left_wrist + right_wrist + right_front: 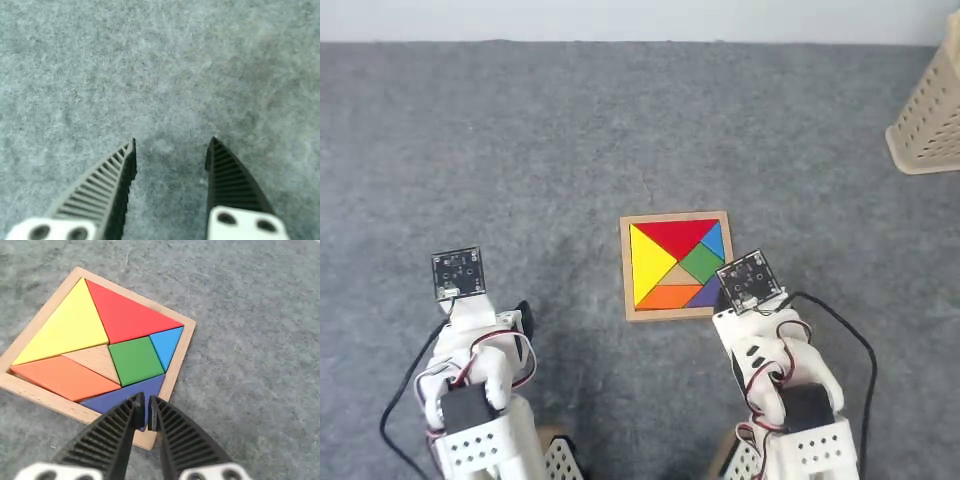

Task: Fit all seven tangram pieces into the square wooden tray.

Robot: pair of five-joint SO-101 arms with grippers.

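Right pincer (pixel 142 412) sits closest to the lens: fingers all but closed, a sliver of gap, nothing held. Its tips are poised over the dark blue triangle (pixel 125 396) at one corner of the tray (pixel 181 357).

The tray lies on the grey table (pixel 520 150), toward the edge where the arms stand, in front of the right arm.

Count inside, besides the dark blue:
- yellow triangle (pixel 70 327)
- red triangle (pixel 122 315)
- green square (pixel 136 360)
- light blue triangle (pixel 166 342)
- orange parallelogram (pixel 62 377)
- bare-wood triangle (pixel 95 360)

Seven in all, no gaps seen. I cannot tell whether the tips touch the dark blue triangle; it may not be fully seated beneath them.

Judgement: final seating check. To do it well, press lightly and straight down if at all. Then lift vertically, fingers together, so no edge snags.

Left pincer (pixel 172 145) is partly open and empty, over bare table near the same edge.
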